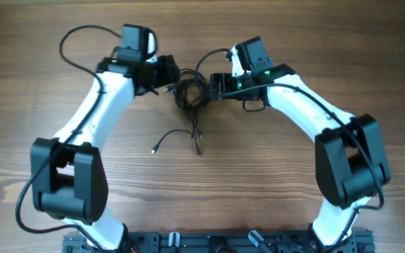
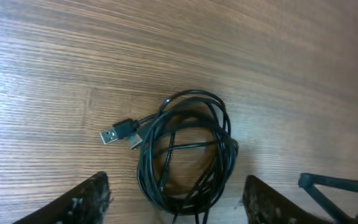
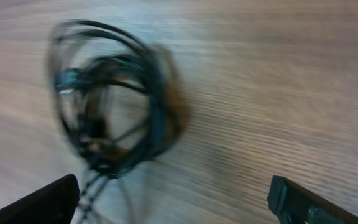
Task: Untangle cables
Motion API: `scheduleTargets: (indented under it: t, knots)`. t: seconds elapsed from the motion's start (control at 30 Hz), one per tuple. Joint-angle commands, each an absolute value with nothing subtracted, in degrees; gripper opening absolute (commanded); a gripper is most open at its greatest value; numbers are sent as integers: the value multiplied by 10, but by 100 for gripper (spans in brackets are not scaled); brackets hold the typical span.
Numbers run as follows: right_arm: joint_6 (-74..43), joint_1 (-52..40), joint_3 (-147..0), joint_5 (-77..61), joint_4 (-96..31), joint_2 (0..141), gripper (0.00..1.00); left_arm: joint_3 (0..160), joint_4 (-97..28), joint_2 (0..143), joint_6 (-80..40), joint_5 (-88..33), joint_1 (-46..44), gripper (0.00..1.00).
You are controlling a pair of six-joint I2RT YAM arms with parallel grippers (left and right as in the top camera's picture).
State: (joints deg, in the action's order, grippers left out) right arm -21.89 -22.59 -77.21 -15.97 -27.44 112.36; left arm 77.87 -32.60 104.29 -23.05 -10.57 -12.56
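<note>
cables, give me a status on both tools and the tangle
Left tool open, above and beside the knotted coil of thin black cables. Right tool open, empty. Loose black cable strand lies apart. Nothing blocking.

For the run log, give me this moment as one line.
cables: tangled on table, loose ends trailing | left claw: open, at tangle | right claw: open, at tangle
</note>
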Motion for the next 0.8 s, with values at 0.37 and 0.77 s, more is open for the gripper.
scheduleTargets:
  t: [0.37,0.77]
  knots:
    - [-242,-192,-779,-168,-314,1149,100,779,-284,1185,-212,5,-181,82]
    - [-209,-183,-779,-220,-334,1133,99,780,-293,1141,-208,-57,-158,4]
